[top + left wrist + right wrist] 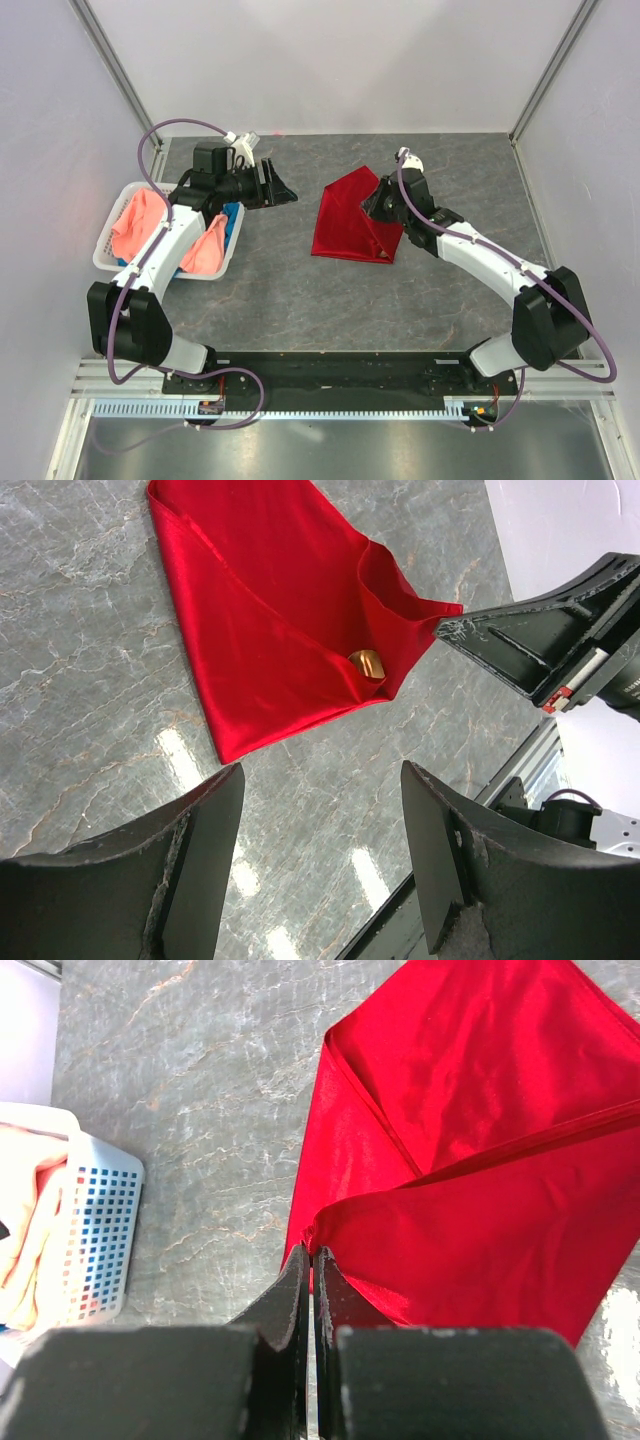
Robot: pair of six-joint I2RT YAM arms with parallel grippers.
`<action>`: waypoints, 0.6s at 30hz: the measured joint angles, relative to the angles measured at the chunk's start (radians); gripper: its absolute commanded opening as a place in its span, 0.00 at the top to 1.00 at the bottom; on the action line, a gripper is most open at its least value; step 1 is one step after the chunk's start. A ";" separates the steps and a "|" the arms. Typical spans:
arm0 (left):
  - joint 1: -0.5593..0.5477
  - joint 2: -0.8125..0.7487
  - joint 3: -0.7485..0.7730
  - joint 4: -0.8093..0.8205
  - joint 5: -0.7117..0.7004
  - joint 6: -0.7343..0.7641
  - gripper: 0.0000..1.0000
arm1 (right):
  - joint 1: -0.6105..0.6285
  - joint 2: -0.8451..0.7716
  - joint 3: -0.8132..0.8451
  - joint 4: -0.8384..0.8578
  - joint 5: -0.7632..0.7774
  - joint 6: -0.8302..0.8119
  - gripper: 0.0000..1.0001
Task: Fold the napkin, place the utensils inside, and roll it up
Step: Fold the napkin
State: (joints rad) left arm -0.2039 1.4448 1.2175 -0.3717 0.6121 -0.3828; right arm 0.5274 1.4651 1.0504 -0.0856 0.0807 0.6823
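Note:
The deep red napkin (348, 228) (270, 610) (480, 1140) lies partly folded on the grey table, one flap lifted over the rest. My right gripper (377, 206) (312, 1252) is shut on a corner of that flap and holds it well above the table; its black fingers (530, 640) also show in the left wrist view. The spoon's copper bowl (366, 664) peeks out of the fold, and its handle is hidden under the cloth. My left gripper (281, 190) (320, 770) hovers open over bare table, left of the napkin, with nothing between its fingers.
A white perforated basket (104, 256) (100, 1230) stands at the left edge, holding salmon-pink cloths (137, 224) and a blue cloth (232, 218). The left arm reaches over the basket. White walls close in the table at the back and sides.

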 measured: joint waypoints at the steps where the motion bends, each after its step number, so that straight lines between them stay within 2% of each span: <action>1: 0.000 0.000 0.000 0.000 0.000 0.000 0.28 | 0.000 -0.001 0.000 -0.003 0.003 -0.002 1.00; 18: 0.000 0.000 -0.002 0.000 0.001 0.000 0.29 | 0.000 -0.059 0.000 -0.044 0.012 -0.005 1.00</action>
State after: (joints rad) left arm -0.2039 1.4448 1.2160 -0.3717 0.6132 -0.3832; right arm 0.5274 1.4059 1.0508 -0.1299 0.0925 0.6769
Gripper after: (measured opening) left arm 0.712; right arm 0.010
